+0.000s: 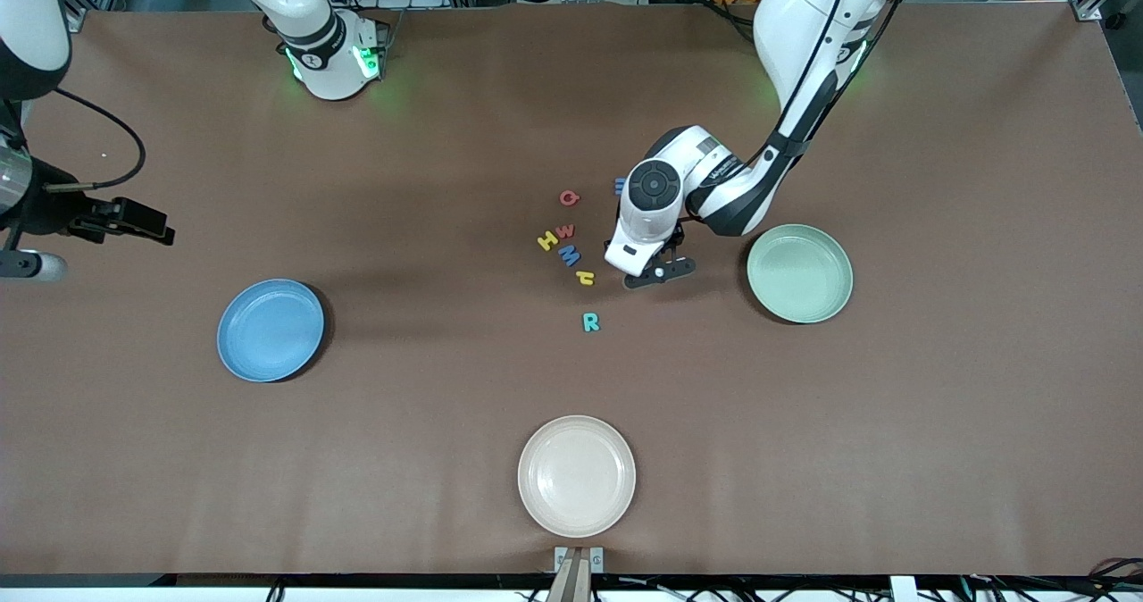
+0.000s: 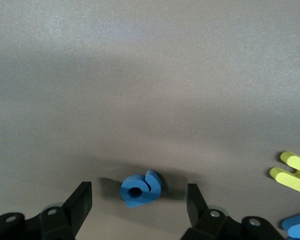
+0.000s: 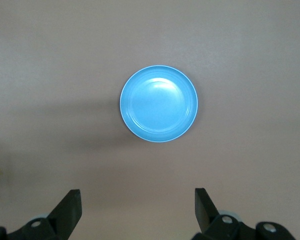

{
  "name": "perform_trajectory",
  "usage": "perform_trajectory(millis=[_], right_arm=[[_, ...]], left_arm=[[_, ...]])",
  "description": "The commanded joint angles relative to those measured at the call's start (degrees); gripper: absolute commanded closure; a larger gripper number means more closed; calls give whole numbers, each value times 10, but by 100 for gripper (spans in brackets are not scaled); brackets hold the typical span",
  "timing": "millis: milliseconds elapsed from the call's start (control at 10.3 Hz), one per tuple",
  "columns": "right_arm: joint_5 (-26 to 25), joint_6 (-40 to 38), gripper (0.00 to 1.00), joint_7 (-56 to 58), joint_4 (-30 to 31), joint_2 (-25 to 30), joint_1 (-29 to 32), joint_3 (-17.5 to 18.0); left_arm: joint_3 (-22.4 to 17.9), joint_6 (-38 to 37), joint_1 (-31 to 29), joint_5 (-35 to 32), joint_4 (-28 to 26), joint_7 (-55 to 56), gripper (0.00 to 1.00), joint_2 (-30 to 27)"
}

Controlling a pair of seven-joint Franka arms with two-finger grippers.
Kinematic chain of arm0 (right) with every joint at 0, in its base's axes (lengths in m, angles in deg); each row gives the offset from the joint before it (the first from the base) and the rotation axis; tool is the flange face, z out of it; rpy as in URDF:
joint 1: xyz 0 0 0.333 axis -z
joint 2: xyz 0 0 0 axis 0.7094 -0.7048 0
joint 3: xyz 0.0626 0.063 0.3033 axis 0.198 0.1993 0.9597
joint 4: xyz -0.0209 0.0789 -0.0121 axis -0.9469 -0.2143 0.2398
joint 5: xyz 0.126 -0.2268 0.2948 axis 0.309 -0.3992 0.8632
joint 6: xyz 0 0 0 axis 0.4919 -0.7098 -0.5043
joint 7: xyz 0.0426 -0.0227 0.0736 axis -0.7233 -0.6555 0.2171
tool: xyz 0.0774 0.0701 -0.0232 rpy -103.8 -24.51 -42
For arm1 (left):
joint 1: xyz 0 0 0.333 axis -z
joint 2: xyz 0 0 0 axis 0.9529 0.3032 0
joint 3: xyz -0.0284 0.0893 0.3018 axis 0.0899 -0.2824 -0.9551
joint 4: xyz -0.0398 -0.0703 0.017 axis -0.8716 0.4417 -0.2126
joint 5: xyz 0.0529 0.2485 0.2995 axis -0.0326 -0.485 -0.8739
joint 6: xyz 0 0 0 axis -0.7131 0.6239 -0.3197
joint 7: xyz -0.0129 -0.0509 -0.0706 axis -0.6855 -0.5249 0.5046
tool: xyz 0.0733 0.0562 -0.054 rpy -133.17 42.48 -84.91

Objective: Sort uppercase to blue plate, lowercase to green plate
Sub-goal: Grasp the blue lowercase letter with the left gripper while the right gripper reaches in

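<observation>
Brown table w/ 3 plates & foam letters.

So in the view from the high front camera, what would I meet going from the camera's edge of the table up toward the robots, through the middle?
cream plate → teal R → yellow h-like letter → blue M → red w → red Q.

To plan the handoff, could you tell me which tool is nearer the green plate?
Left. The left tool is beside the green plate; the right tool waits at the right arm's end.
</observation>
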Motion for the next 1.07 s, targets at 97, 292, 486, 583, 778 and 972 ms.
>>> perform_trajectory(millis=[97, 292, 486, 583, 778, 972], right_arm=[[1, 37, 0, -1, 47, 14, -2, 1], [1, 37, 0, -1, 47, 14, -8, 1], [1, 37, 0, -1, 48, 14, -11, 1], [1, 37, 0, -1, 48, 14, -11, 1], [1, 37, 0, -1, 48, 14, -11, 1], [1, 37, 0, -1, 48, 13, -14, 1]], left_arm=[[-2, 3, 4, -19, 6, 34, 29, 8], [-2, 3, 4, -19, 4, 36, 32, 8], [-1, 3, 4, -14, 3, 38, 40, 8], [-1, 3, 4, -13, 3, 40, 44, 8], [-1, 3, 4, -13, 2, 42, 51, 8], [-1, 3, 4, -12, 2, 42, 54, 8]])
